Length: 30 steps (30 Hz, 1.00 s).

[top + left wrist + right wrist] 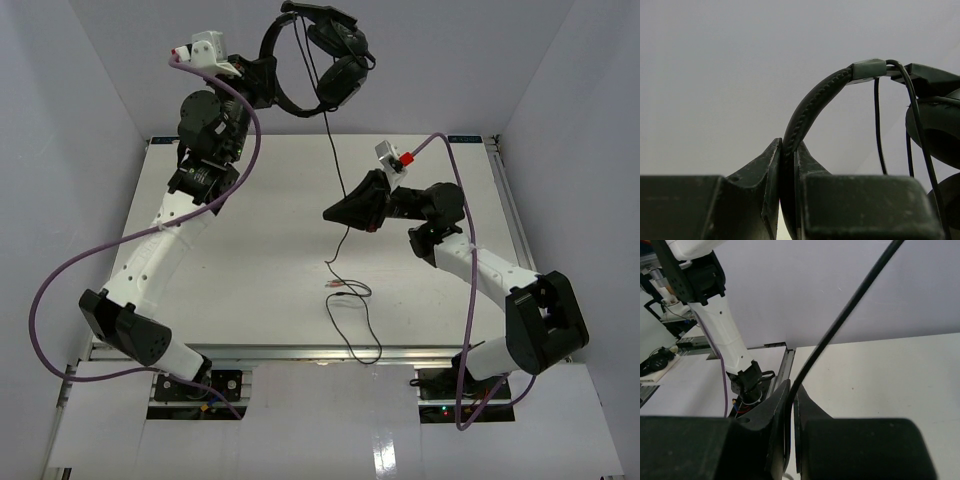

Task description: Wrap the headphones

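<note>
The left gripper (789, 150) is clamped tight on the padded headband (812, 105), and it holds the headphones (320, 60) high in the air beyond the far edge of the table (250, 280), near the back wall, with the two ear cups (340, 58) hanging together off to the right of the jaws. The right gripper (791, 390) is pinched nearly shut on the thin black cable (331, 160), partway down its length, above the middle of the table. From the cups the cable drops fairly straight to that pinch, then slackens and runs on toward the near edge, where the loose tail lies in a loop with its reddish plugs (338, 286) resting on the surface. A strand crosses the hoop of the headband, but I can't tell whether it counts as a turn. By my reckoning the wrapping is barely under way: both holds are in place, while almost all the cable is unwound, and the tail has yet to be gathered and tucked.
</note>
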Each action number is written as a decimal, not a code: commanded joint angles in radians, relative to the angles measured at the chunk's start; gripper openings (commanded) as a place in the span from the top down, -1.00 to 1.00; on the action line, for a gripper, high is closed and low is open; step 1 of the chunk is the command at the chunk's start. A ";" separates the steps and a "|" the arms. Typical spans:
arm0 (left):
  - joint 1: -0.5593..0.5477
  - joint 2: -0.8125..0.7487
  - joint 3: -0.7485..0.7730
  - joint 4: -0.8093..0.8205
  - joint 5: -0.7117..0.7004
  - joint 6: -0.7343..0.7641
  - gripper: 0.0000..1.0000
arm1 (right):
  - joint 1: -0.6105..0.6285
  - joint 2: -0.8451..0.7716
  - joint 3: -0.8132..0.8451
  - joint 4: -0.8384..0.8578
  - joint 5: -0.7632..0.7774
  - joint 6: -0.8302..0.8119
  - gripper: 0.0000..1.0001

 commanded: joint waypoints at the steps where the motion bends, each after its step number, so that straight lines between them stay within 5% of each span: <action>1: 0.068 0.006 0.029 -0.008 -0.001 0.006 1.00 | 0.037 -0.036 0.006 0.089 -0.038 0.034 0.76; 8: 0.129 0.060 -0.007 -0.046 -0.021 0.101 1.00 | 0.053 -0.049 0.031 0.018 -0.072 -0.002 0.79; 13: 0.135 0.095 -0.071 -0.062 -0.048 0.216 1.00 | 0.059 -0.057 0.152 -0.371 -0.075 -0.283 0.84; 15: 0.135 0.104 -0.103 -0.070 -0.049 0.254 1.00 | 0.061 -0.062 0.257 -0.738 -0.014 -0.511 0.85; 20: 0.135 0.101 -0.222 -0.069 -0.030 0.300 1.00 | 0.076 -0.057 0.503 -1.275 0.228 -0.937 0.85; 30: 0.114 0.031 -0.453 -0.078 0.103 0.342 1.00 | 0.123 -0.040 0.691 -1.468 0.647 -1.286 0.85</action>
